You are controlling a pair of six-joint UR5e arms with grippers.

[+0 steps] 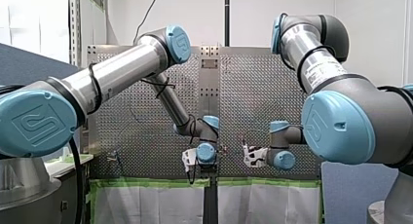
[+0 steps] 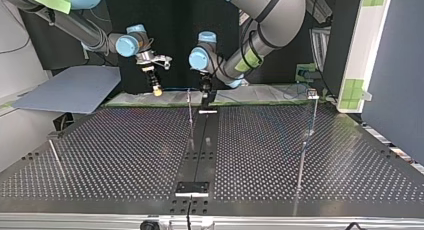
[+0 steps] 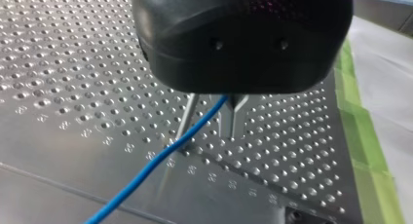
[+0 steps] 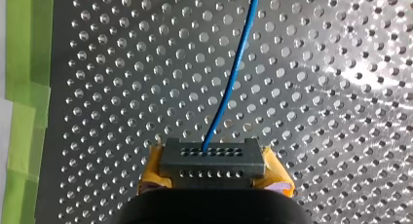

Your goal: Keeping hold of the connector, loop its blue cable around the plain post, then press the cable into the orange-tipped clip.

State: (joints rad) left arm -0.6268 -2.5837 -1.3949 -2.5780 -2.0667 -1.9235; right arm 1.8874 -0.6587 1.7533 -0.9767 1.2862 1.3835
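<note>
Holding the black rectangular pin-holed connector (image 4: 213, 158) pinched between my right gripper's (image 4: 214, 168) yellow pads (image 4: 152, 168), above the perforated metal worktop (image 4: 341, 112). Running its thin blue cable (image 4: 234, 78) between my left gripper's (image 3: 210, 131) closed metal fingers (image 3: 189, 118). Apparently not yet looped round the slim plain post (image 2: 189, 102); not yet clipped either.

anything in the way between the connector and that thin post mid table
Nothing visible does. In the top view my right claw, shut on the connector, hangs beside the thin post with nothing in the gap; my left claw is on the post's other side.
</note>
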